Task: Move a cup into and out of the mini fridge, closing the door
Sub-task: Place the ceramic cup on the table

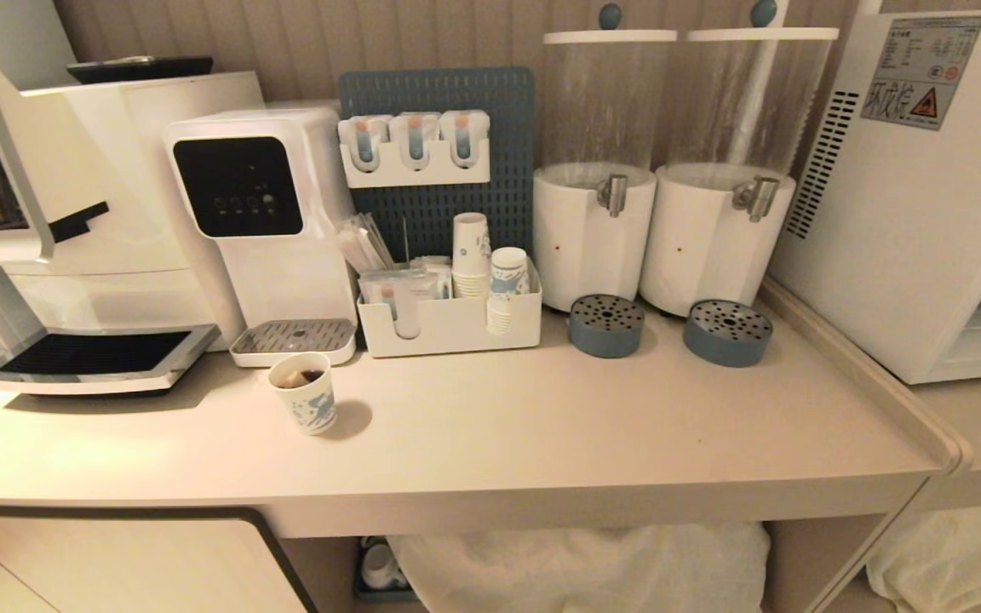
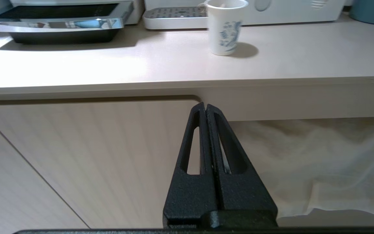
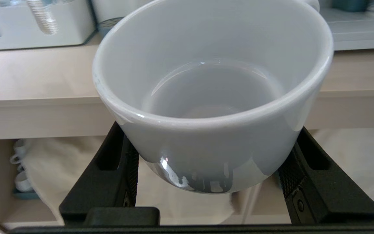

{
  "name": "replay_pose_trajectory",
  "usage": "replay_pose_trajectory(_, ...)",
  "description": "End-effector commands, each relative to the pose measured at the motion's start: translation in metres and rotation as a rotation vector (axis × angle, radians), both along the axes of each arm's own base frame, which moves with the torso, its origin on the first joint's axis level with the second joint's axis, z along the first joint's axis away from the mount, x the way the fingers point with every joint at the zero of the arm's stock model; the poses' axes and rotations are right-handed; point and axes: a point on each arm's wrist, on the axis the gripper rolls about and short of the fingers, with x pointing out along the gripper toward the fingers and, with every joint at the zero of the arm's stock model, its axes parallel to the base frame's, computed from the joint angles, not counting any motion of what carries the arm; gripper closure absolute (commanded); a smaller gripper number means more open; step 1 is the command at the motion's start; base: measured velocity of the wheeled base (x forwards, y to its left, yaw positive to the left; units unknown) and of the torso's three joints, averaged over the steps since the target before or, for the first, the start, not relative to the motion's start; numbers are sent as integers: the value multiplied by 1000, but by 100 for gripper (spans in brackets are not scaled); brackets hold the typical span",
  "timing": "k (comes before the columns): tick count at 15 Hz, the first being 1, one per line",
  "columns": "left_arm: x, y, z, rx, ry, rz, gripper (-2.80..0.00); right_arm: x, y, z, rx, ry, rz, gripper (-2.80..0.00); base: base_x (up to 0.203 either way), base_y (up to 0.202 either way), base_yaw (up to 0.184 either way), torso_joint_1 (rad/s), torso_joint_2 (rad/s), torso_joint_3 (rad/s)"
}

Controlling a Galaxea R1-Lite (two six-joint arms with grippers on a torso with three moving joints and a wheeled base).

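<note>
A plain white glazed cup (image 3: 213, 97), wide-mouthed and empty, is gripped low on its sides between the spread black fingers of the right pincer (image 3: 208, 169), held in front of the surface's (image 1: 542, 426) edge; the mini fridge (image 1: 908, 213) is seen at the right end, its sticker-marked side facing inward; two drink dispensers (image 1: 593, 230), a paper cup (image 1: 307, 392) and a white organiser (image 1: 448, 328) are set along the surface; the left pincer (image 2: 205, 109) is pressed fully together, holding nothing, before a cabinet front (image 2: 93, 162).
</note>
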Motion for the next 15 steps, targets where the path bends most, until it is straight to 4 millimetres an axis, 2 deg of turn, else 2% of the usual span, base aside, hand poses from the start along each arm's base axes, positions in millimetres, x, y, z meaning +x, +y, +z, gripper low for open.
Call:
replay_pose_trajectory(1,0,0,0,0,-1,0,0,2,0,-5,0,19,0,0,0,122,0,-2,6,6)
replay_pose_trajectory(5,0,0,0,1,-1,0,0,0,0,0,11,-5,-3,0,0,16,0,1,2,1)
replay_pose_trajectory(7,0,0,0,1,-1,0,0,-11,0,29,35,-86,-1,0,0,0,0,0,0,0)
replay_pose_trajectory(10,0,0,0,1,-1,2,0,-45,1,74,90,-100,39,0,0,0,0,0,0,0)
replay_pose_trajectory(12,0,0,0,0,-1,1,0,-67,3,88,118,-56,100,0,0,0,0,0,0,0)
replay_pose_trajectory(15,0,0,0,0,-1,1,0,-91,3,113,151,-131,126,0,0,0,0,0,0,0)
